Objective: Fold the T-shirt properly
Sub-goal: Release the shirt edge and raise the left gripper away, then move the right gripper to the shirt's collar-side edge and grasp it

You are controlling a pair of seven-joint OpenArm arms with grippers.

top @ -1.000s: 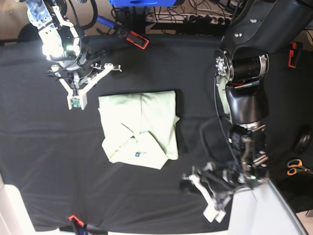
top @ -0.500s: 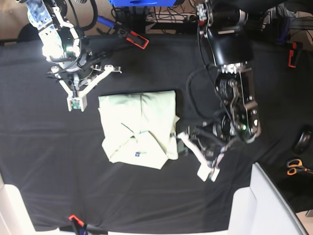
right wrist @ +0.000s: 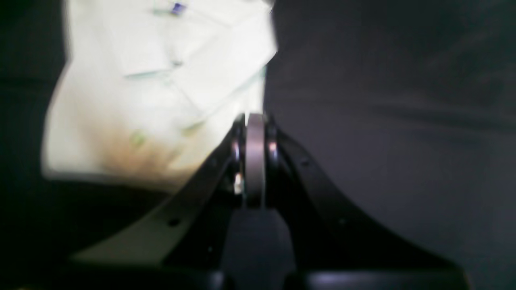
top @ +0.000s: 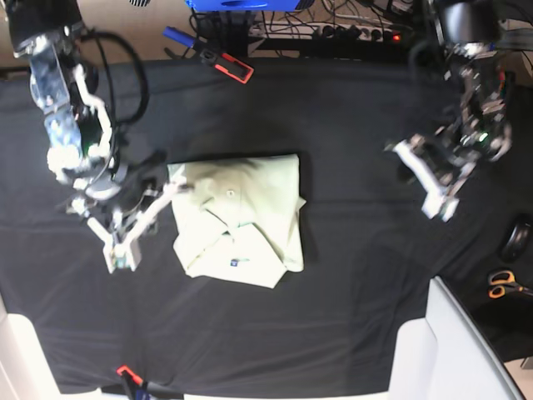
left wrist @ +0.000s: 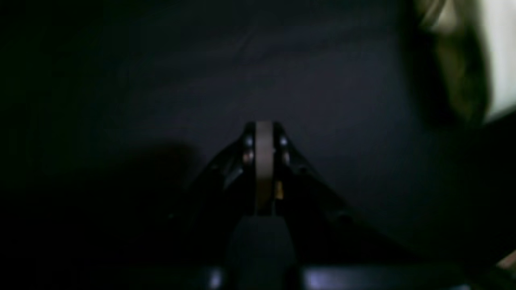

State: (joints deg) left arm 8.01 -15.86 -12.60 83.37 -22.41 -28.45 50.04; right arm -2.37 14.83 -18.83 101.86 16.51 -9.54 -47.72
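Note:
The pale mint-green T-shirt (top: 237,218) lies folded into a rough rectangle in the middle of the black cloth, its tiny blue mark facing up. My right gripper (top: 119,260) is shut and empty, just left of the shirt's lower-left corner and apart from it. In the right wrist view that gripper (right wrist: 254,117) has its jaws pressed together, with the T-shirt (right wrist: 161,88) ahead and to the left. My left gripper (top: 441,207) hangs shut and empty far to the right of the shirt. The left wrist view shows this gripper (left wrist: 264,125) over bare black cloth.
A white panel (top: 458,350) fills the front right corner. Orange-handled scissors (top: 502,285) and a black round object (top: 516,237) lie at the right edge. A red-and-black clamp (top: 235,68) sits at the back, and a red clip (top: 127,372) at the front edge.
The left arm swung away from the shirt's right edge, up to the far right. The right arm came down from beyond the shirt's upper-left corner to beside its lower-left corner. The shirt has not moved.

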